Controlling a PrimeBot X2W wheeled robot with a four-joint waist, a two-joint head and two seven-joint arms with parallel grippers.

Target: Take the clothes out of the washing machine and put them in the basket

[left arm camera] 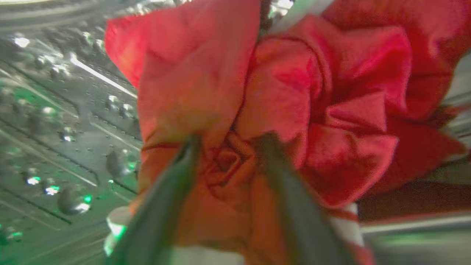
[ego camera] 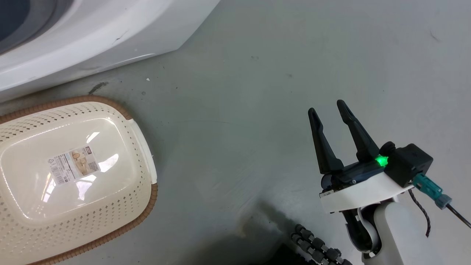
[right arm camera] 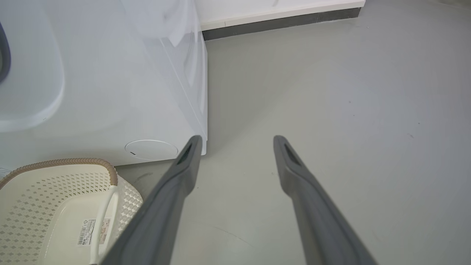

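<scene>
The clothes (left arm camera: 191, 73) are seen bunched inside the washing machine (ego camera: 92, 40), against its steel drum (left arm camera: 55, 110). A red fold is flanked by the fingers of the left tool (left arm camera: 230, 140) — whether it is clenched cannot be told. The right tool (ego camera: 326, 106) is held released above the floor (ego camera: 257, 73), well apart from the basket (ego camera: 145, 206).

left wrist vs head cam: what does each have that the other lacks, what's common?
Left wrist: red garment bunched between the jaws of the left gripper, inside the steel drum; clamped or not, unclear. Head: basket holding no clothes on the floor, right gripper with jaws open. Shared: the washing machine, drum interior from the wrist, white body from the head.
</scene>
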